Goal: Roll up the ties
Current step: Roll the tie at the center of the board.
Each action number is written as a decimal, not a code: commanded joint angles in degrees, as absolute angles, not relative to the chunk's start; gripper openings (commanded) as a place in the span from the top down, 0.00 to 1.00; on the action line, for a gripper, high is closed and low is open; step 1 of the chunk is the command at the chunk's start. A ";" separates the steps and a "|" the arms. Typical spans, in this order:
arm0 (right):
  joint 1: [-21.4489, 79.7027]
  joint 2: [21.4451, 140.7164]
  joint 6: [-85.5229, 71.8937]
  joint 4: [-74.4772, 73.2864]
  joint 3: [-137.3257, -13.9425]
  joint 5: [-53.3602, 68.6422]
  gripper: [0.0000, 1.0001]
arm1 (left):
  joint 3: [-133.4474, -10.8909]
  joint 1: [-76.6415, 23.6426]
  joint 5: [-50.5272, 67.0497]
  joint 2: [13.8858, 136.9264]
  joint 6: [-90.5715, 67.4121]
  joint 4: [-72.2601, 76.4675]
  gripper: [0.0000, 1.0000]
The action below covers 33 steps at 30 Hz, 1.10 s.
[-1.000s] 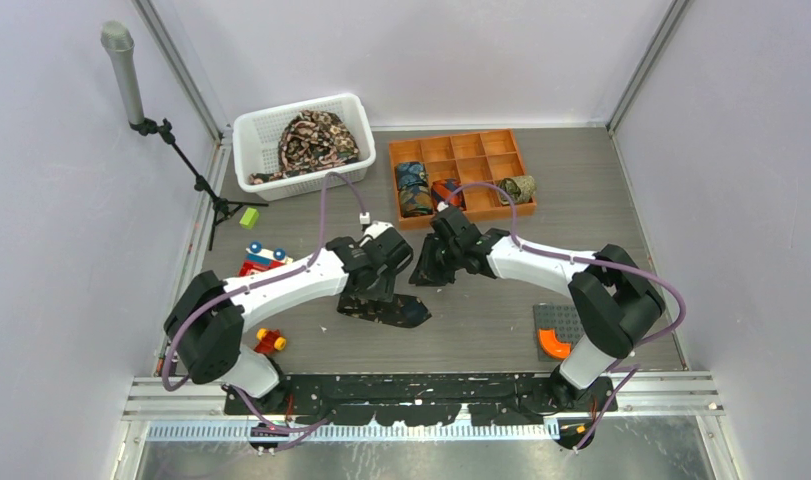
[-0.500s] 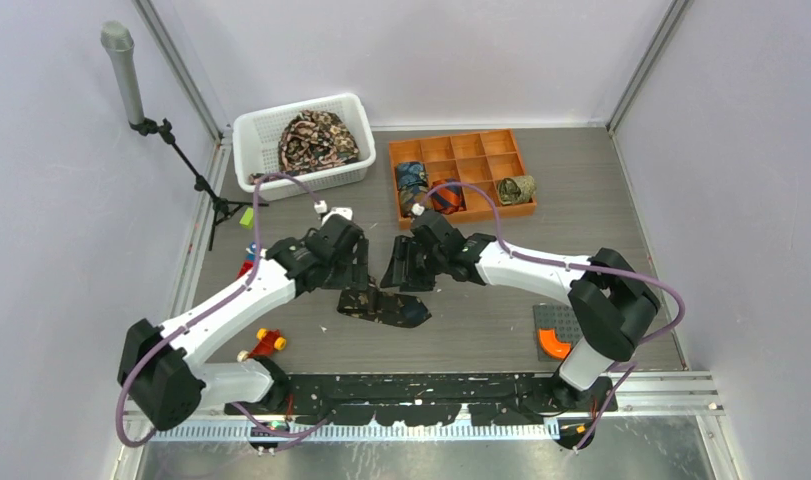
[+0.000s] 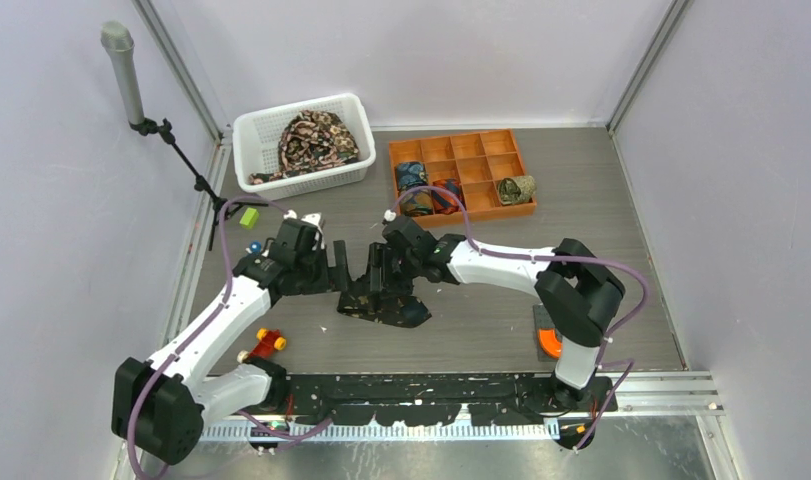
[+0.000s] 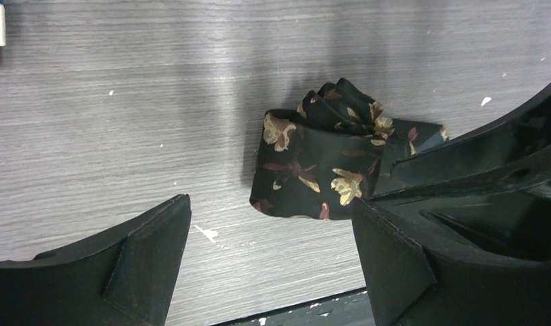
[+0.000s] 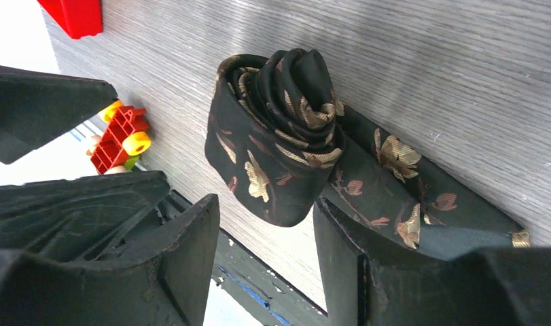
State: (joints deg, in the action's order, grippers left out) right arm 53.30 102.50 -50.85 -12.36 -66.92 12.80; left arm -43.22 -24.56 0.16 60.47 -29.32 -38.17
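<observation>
A black tie [image 3: 393, 310] with a tan and pink floral print lies on the grey table, one end wound into a loose roll [image 5: 279, 136] and its tail [image 5: 408, 200] flat beside it. My left gripper [image 3: 336, 278] is open just left of the roll [image 4: 320, 163], with the roll showing between its fingers [image 4: 143, 258]. My right gripper [image 3: 381, 275] hovers open over the roll, whose lower edge sits just above the gap between its fingers [image 5: 191, 251]. Rolled ties [image 3: 414, 190] fill compartments of the orange tray [image 3: 461, 150].
A white basket [image 3: 249, 130] at the back left holds a heap of patterned ties. A microphone stand [image 3: 181, 160] is at the far left. A red toy [image 3: 269, 343] and a green block [image 3: 248, 216] lie on the left. An orange piece [image 3: 554, 345] lies on the right.
Both grippers have opened wider. The left gripper has drawn back to the left. The right gripper has shifted left, over the roll. The tie stays put.
</observation>
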 commanded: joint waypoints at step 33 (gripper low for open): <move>53.23 106.77 -48.21 -16.94 -68.35 8.64 0.67 | -29.67 -14.85 19.75 61.76 -32.76 -14.12 0.20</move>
State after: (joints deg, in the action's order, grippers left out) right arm 53.47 107.07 -49.56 -16.36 -69.12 10.20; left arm -30.57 -15.20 17.23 61.54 -32.58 -18.76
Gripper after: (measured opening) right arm 0.341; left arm 0.800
